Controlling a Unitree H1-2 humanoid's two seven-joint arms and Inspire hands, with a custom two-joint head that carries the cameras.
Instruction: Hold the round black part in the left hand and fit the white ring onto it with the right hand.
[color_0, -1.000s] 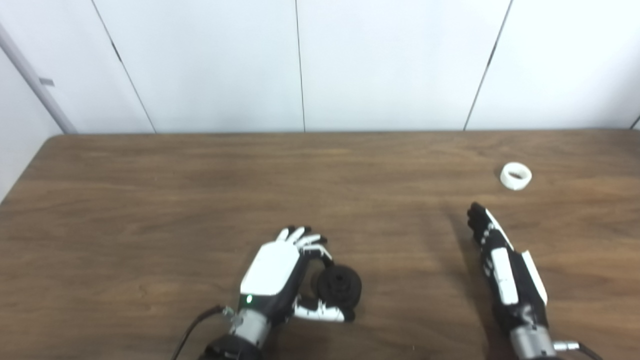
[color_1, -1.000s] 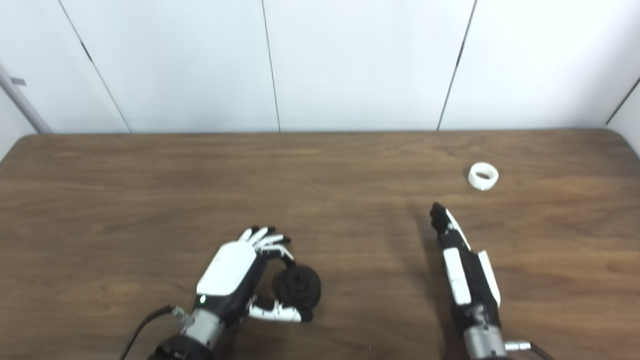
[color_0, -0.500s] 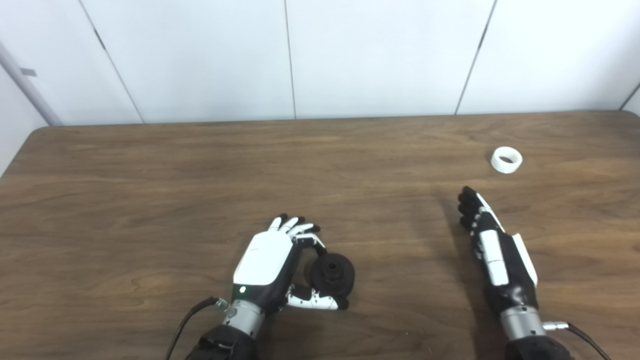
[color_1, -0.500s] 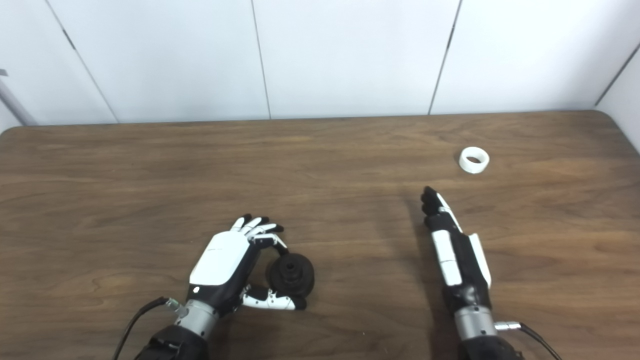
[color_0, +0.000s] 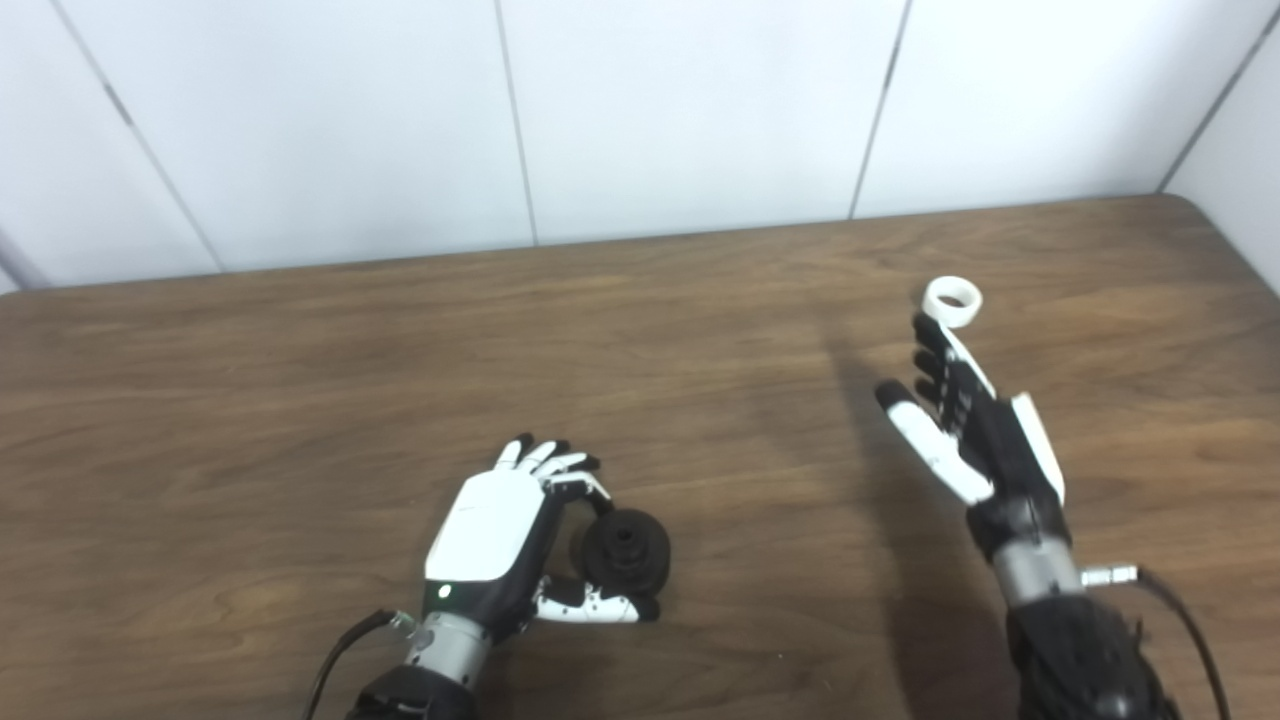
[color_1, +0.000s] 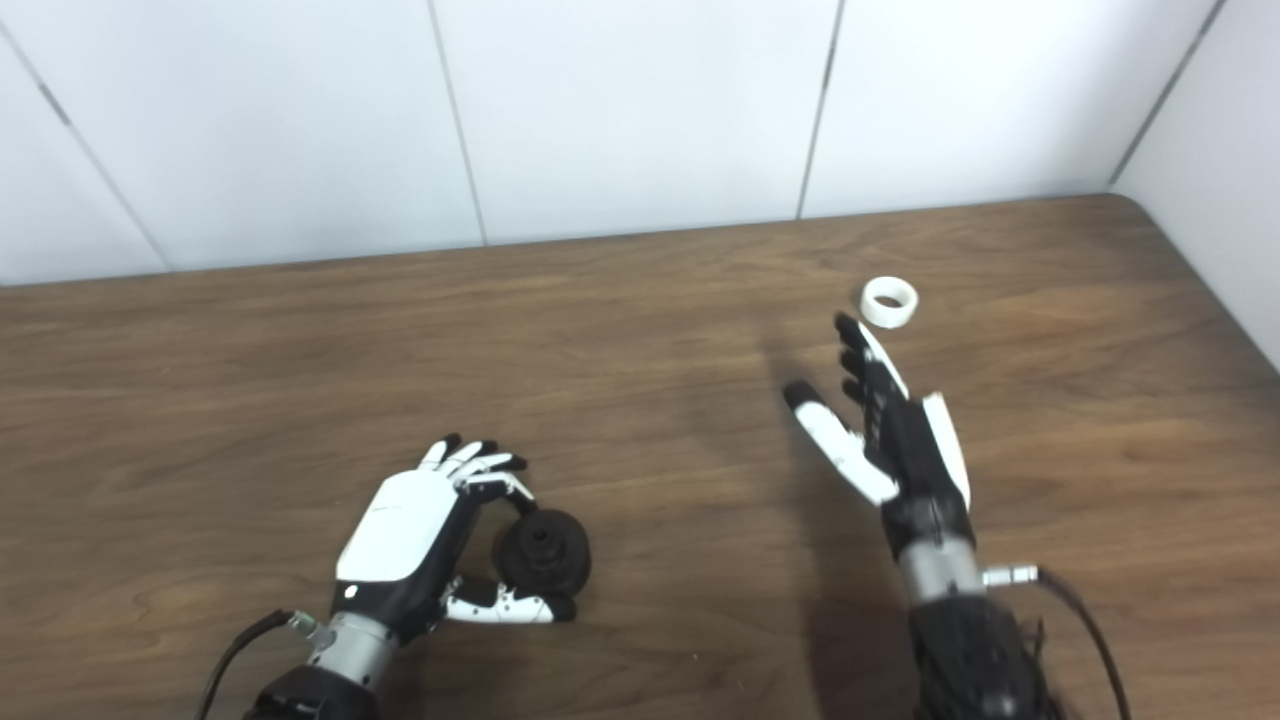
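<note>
Left hand is curled around the round black part down on the table. Right hand is open and empty, fingertips just short of the white ring.

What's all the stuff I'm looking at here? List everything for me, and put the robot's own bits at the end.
white ring: one, white, lying on the table at far right, just beyond the right hand's fingertips.
round black part: one, black, near the front edge left of centre, between the left hand's fingers and thumb.
table: one, dark brown wood grain, filling the lower picture.
wall panels: several, white with dark seams, behind the table.
left hand: one, white back with black fingers, curled around the round black part.
right hand: one, black and white, fingers spread apart, holding nothing, reaching toward the white ring.
</note>
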